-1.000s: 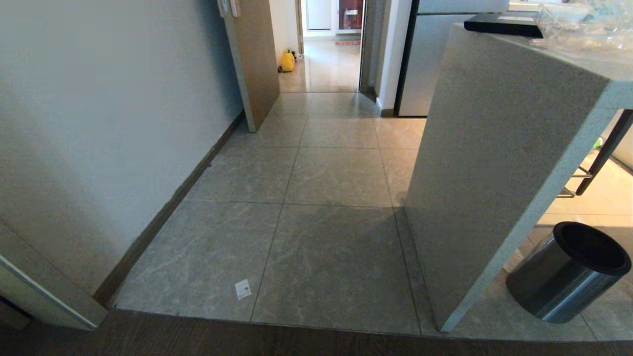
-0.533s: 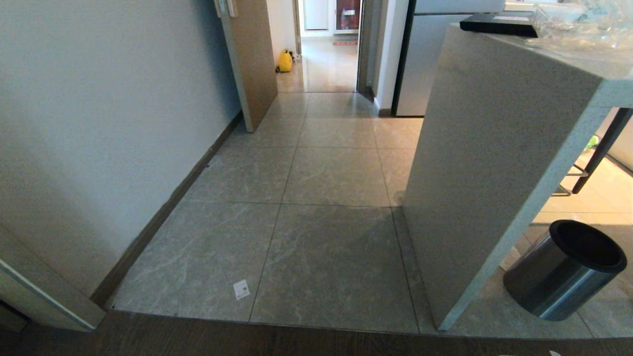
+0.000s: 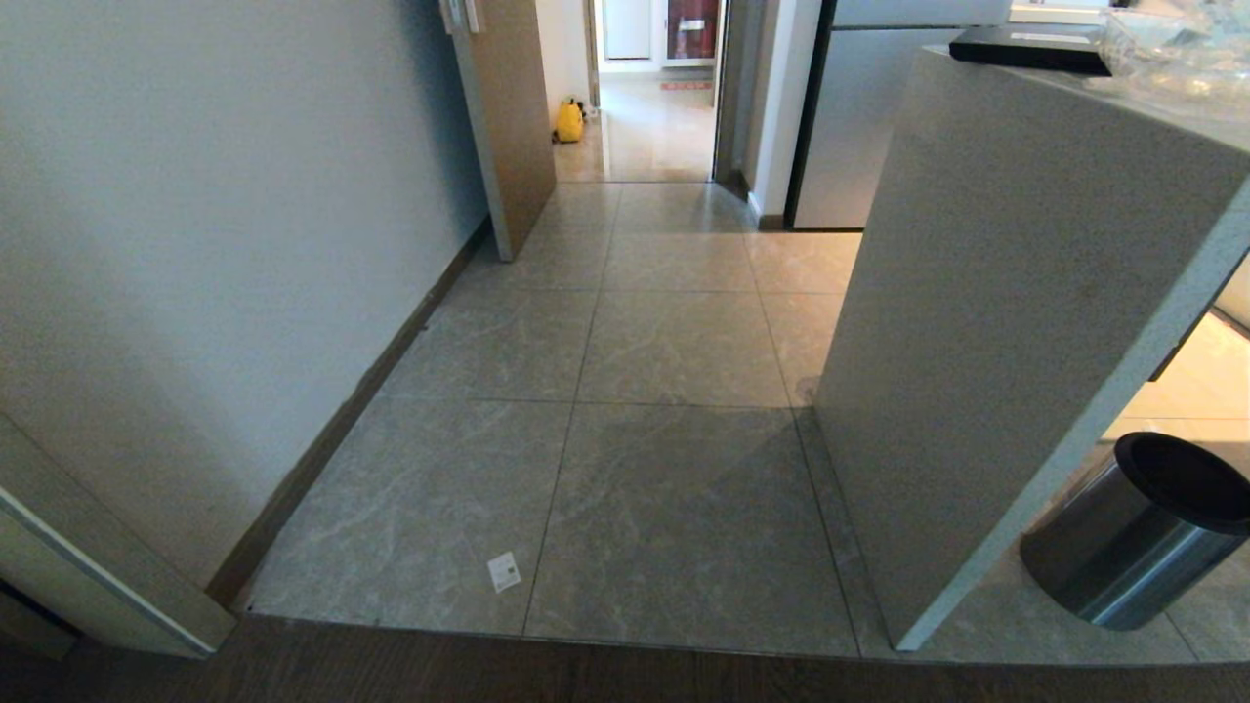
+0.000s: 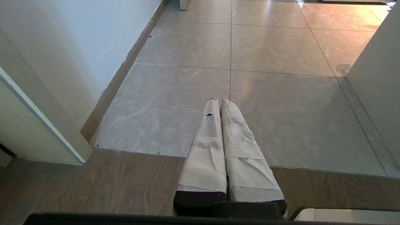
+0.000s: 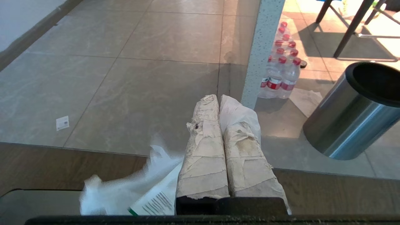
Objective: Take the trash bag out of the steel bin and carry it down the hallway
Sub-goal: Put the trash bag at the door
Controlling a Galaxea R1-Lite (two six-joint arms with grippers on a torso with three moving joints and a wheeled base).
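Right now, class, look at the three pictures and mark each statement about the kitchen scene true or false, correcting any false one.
1. The steel bin stands upright on the floor with its dark opening showing. True.
2. The right gripper is wide open and empty. False: it is shut on the trash bag, whose thin white plastic hangs beside it.
3. A pack of red-capped water bottles stands beside the speckled counter. True.
4. The left gripper holds a yellow bag. False: it is shut and empty.
5. The slip of paper lies inside the bin. False: it lies on the grey floor tiles.
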